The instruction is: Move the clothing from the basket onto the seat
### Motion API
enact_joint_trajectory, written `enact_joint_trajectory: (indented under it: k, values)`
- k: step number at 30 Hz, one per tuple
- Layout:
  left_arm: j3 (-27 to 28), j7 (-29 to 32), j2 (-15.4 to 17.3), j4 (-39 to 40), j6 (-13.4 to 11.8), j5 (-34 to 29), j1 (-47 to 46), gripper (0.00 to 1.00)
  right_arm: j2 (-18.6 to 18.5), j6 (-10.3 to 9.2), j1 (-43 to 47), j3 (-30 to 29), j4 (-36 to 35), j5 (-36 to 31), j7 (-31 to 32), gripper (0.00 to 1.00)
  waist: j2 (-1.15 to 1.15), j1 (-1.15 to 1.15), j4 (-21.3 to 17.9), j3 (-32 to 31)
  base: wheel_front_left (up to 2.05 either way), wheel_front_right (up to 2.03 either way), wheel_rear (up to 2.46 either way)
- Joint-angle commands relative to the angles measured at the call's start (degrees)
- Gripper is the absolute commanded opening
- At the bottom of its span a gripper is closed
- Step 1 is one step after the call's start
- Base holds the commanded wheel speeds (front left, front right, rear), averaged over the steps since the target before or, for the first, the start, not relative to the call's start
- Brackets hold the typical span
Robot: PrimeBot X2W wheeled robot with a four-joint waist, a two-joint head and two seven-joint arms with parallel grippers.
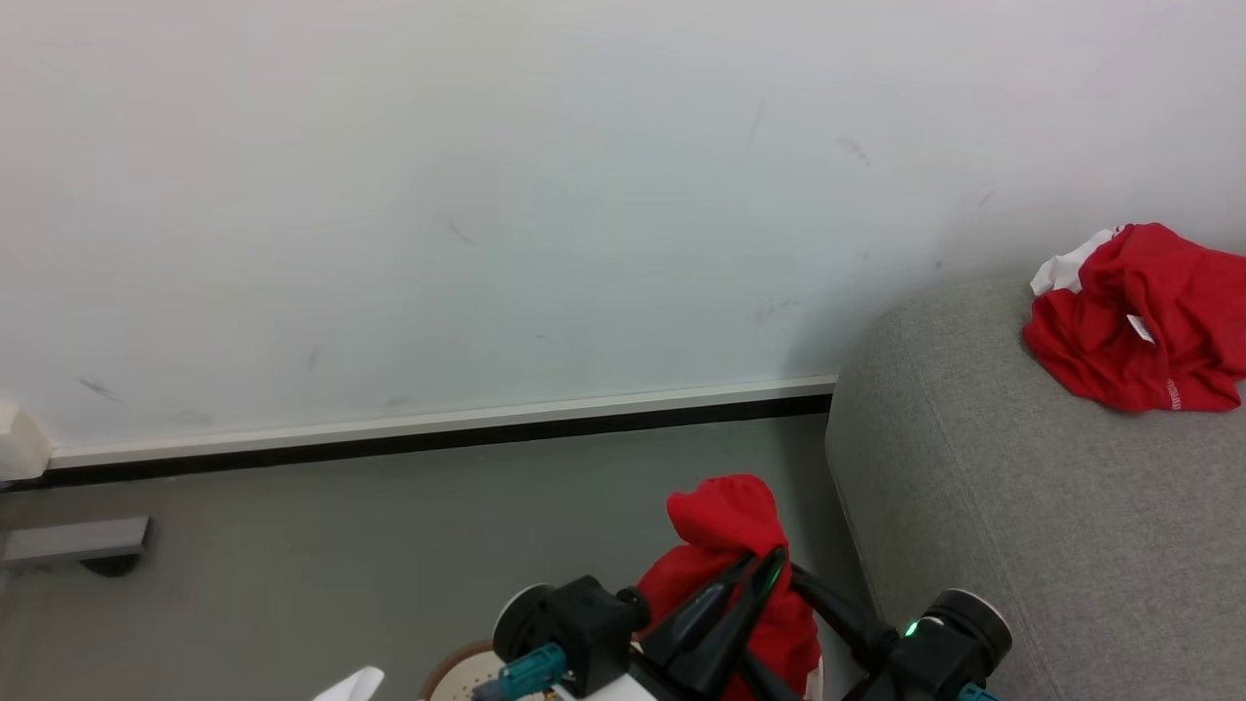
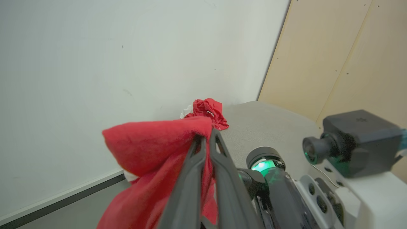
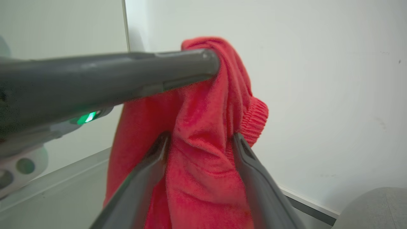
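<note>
Closed left hand (image 2: 206, 133) pinches the red garment (image 2: 149, 146), raised so I can clear the seat (image 1: 1022, 506) to its right; right hand (image 3: 201, 136) straddles the garment, spread wide (no grip).

Long dark fingers (image 2: 187, 190), white wrist housing (image 2: 349, 203), green lights (image 2: 262, 165)

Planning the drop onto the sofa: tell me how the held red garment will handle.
Likely floppy: the red garment droops in folds from the shut left tool. Probably light: that narrow pinch carries it. Should crumple like the other garment.

Basket (image 1: 446, 675) mostly beyond bottom edge
</note>
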State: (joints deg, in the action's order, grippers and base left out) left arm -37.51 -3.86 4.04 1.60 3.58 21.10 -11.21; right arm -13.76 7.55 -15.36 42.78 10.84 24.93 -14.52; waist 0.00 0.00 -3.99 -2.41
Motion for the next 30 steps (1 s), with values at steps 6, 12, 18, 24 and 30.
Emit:
enact_joint_trajectory:
  k: [6,12,18,24,30]
  values:
    - [-0.58,-0.38,-0.38,-0.96,-0.46,0.03,-1.00,0.00,-0.30,-0.13,-0.97,0.15,1.90,2.15,-0.37,0.00,0.00,0.00,-0.26,0.20,0.00,0.00,0.00]
    - [-0.23,-0.94,0.51,-2.05,-0.97,-0.13,-0.36,0.38,-1.12,-0.14,-0.37,-1.99,1.98,2.79,-0.67,0.00,0.00,0.00,-0.68,0.36,0.00,0.00,0.00]
    - [-0.34,-2.48,0.94,-3.67,-1.08,0.10,0.60,1.00,-2.32,-0.14,0.38,-5.97,0.94,1.99,-0.66,0.00,0.00,0.00,-2.41,0.70,0.00,0.00,0.00]
    - [-0.66,-3.83,1.02,-6.20,-1.39,-0.40,0.65,1.00,-3.98,-0.13,1.27,-10.46,-0.83,0.82,-0.67,0.00,0.00,0.00,-5.72,1.17,0.00,0.00,0.00]
    - [-1.48,-5.08,0.72,-8.53,-1.21,-0.44,0.46,1.00,-5.10,-0.14,2.35,-14.10,-2.71,0.08,-0.53,0.00,0.00,0.00,-9.89,1.93,0.00,0.00,0.00]
